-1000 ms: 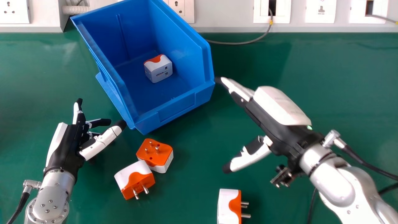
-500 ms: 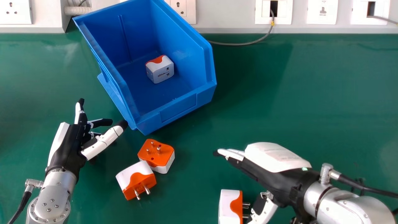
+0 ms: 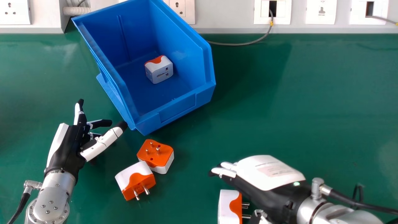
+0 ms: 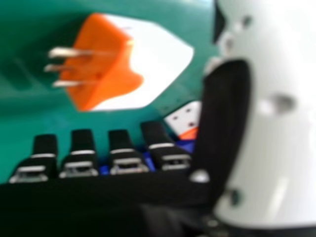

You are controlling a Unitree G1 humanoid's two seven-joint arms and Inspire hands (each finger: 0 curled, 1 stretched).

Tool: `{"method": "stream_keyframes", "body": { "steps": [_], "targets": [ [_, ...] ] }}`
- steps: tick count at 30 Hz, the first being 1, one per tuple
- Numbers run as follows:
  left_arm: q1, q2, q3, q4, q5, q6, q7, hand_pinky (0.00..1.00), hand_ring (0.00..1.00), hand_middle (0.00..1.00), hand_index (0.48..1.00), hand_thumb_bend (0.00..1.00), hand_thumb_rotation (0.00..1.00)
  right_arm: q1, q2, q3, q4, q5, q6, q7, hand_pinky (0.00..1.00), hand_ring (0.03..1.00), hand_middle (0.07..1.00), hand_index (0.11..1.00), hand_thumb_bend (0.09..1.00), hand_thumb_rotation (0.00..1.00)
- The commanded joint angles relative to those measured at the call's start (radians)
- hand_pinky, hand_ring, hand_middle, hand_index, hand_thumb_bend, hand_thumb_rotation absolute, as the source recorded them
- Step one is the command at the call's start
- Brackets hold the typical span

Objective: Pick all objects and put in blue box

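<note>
Pick step, as judged: with left hand (image 3: 67, 149) and right hand (image 3: 267, 174) both open and empty, close the right around the three-pin plug adapter (image 3: 228, 207) near its palm, then lift toward the blue box (image 3: 177, 109) ahead-left of that hand.

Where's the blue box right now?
In the head view, the blue box sits mostly left of centre, between the wall panel and two orange-and-white plug adapters.

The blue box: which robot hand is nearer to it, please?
Left. The left robot hand has its thumb tip beside the blue box; the right robot hand is farther, to its lower right.
</note>
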Motion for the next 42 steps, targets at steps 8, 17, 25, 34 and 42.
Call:
{"method": "stream_keyframes", "body": {
  "steps": [8, 17, 25, 34, 42],
  "targets": [
    [0.091, -0.034, -0.054, 0.017, 0.040, 0.102, -0.066, 0.55, 0.65, 0.78, 0.847, 0.76, 0.54, 0.005, 0.025, 0.028, 0.062, -0.002, -0.088, -0.091, 0.92, 0.935, 0.951, 0.903, 0.896, 0.26],
    [0.109, -0.026, -0.056, -0.026, 0.042, 0.124, -0.074, 0.55, 0.65, 0.78, 0.847, 0.77, 0.54, 0.030, 0.079, 0.063, 0.171, -0.053, -0.104, -0.194, 0.84, 0.911, 0.934, 0.891, 0.884, 0.23],
    [0.105, -0.022, -0.055, -0.029, 0.038, 0.136, -0.081, 0.55, 0.65, 0.78, 0.847, 0.76, 0.54, 0.039, 0.098, 0.091, 0.220, -0.079, -0.136, -0.261, 0.88, 0.937, 0.958, 0.917, 0.871, 0.18],
    [0.111, -0.022, -0.055, -0.041, 0.040, 0.142, -0.080, 0.55, 0.65, 0.79, 0.847, 0.77, 0.54, -0.005, 0.074, 0.069, 0.329, -0.040, -0.244, -0.382, 0.79, 0.900, 0.938, 0.879, 0.858, 0.09],
    [0.115, -0.024, -0.054, -0.051, 0.037, 0.148, -0.081, 0.55, 0.66, 0.79, 0.847, 0.77, 0.54, -0.012, 0.067, 0.038, 0.400, 0.001, -0.308, -0.491, 0.71, 0.844, 0.892, 0.823, 0.845, 0.05]
  ]
}}
